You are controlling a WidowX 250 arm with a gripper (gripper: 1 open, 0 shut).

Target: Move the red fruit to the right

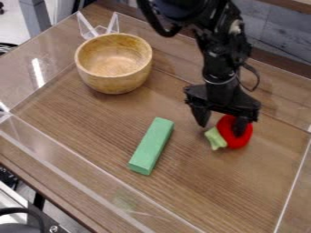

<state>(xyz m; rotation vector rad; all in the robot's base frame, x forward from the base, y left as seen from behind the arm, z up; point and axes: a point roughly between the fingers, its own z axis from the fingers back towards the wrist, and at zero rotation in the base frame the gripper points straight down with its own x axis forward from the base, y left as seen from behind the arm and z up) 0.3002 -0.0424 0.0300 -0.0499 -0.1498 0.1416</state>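
Note:
The red fruit (pixel 235 136) lies on the wooden table at the right, its light green leafy end (pixel 217 139) pointing left. My gripper (pixel 220 118) is lowered around it, open, with its dark fingers (pixel 198 113) spread and the fruit between them. The right fingertip touches the fruit's side. The black arm rises from the gripper toward the top of the view.
A wooden bowl (pixel 113 62) stands at the back left. A flat green block (pixel 152 145) lies in the middle of the table, left of the fruit. Clear plastic walls (pixel 36 144) ring the table, one close to the right of the fruit.

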